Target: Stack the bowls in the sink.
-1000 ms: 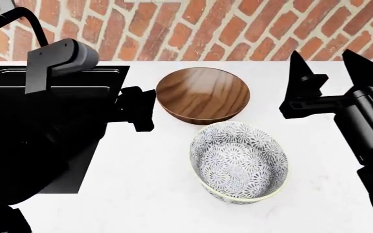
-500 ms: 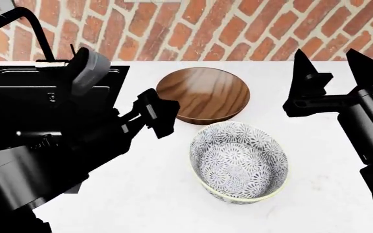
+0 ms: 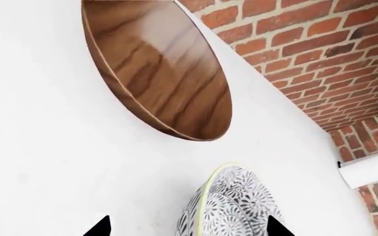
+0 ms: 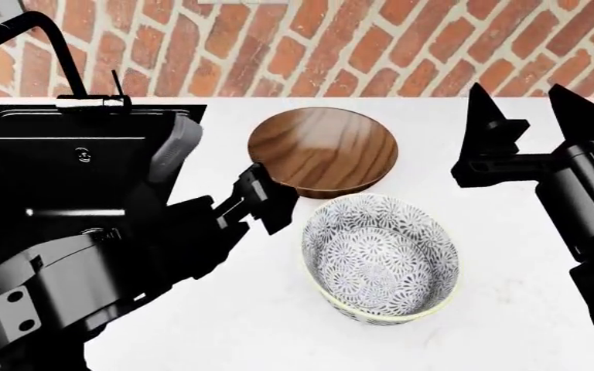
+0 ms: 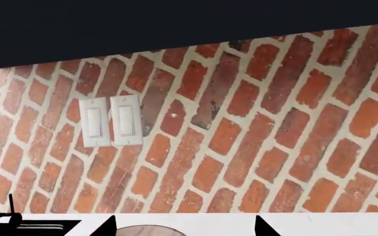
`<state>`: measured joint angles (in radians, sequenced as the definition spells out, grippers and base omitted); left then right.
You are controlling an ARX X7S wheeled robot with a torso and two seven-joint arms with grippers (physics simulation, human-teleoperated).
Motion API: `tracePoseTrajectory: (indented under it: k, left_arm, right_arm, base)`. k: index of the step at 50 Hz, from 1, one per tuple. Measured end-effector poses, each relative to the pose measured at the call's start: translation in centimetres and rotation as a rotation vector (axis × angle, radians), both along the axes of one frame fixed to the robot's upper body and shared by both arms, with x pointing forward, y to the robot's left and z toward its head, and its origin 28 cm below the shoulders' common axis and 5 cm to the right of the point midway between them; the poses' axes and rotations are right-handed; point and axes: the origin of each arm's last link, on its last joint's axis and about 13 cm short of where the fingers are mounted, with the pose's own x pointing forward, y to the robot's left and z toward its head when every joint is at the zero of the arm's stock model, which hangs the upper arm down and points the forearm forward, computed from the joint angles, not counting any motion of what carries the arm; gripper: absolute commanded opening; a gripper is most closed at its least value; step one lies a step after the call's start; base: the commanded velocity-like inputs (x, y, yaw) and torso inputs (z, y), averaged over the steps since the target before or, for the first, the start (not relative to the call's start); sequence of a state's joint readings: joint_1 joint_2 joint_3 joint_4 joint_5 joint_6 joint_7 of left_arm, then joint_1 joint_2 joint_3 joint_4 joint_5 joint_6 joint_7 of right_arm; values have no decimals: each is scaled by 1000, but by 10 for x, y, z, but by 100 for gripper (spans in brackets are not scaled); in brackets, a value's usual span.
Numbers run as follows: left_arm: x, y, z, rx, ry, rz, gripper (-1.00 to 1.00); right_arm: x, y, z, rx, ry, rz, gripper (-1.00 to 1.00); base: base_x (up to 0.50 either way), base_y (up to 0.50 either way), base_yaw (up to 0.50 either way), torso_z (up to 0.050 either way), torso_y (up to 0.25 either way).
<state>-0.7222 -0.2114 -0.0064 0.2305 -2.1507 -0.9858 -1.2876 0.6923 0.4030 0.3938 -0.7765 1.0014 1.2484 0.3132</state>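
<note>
At the far left of the head view the sink (image 4: 59,166) is sitting sunk into the white surface (image 4: 245,325), a matte black basin with a small overflow hole on its back wall and a tall black faucet (image 4: 13,39) curving up against the brick wall (image 4: 308,46). Nothing is lying in the part of the basin that shows; the left arm is covering its near half. The left gripper (image 4: 266,197) is reaching out over the surface just right of the sink's edge, its black tip overlapping the near left rim of the wooden bowl (image 4: 323,151). In the left wrist view two dark fingertips (image 3: 99,227) are poking in well apart, so the jaws are standing open and holding nothing, with the rim of the patterned bowl (image 4: 380,259) showing between them.

The wooden bowl, wide and shallow, is resting upright on the surface near the wall, right of the sink. The patterned bowl, smaller and deeper, white with grey flowers, is standing just in front of it and slightly to the right, close beside it; whether the two rims are touching cannot be told.

Further right the right gripper (image 4: 529,116) is hanging above the surface, its two pointed black fingers spread wide with nothing between them. The right wrist view is facing the brick wall, where a white double switch plate (image 5: 110,121) is showing.
</note>
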Motion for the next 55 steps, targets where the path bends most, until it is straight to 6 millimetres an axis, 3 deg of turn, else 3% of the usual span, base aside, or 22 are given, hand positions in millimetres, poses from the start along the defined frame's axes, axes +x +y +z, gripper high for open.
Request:
tracePoseTrajectory:
  k: [31, 55]
  left_arm:
    - [-4, -13, -23, 9, 118, -62, 100]
    - [2, -24, -24, 60, 135, -110, 100]
  right_arm:
    - [2, -3, -4, 5, 6, -12, 100]
    - [2, -11, -8, 26, 10, -25, 100]
  base:
    - [0, 0, 0, 0, 0]
    - [0, 0, 0, 0, 0]
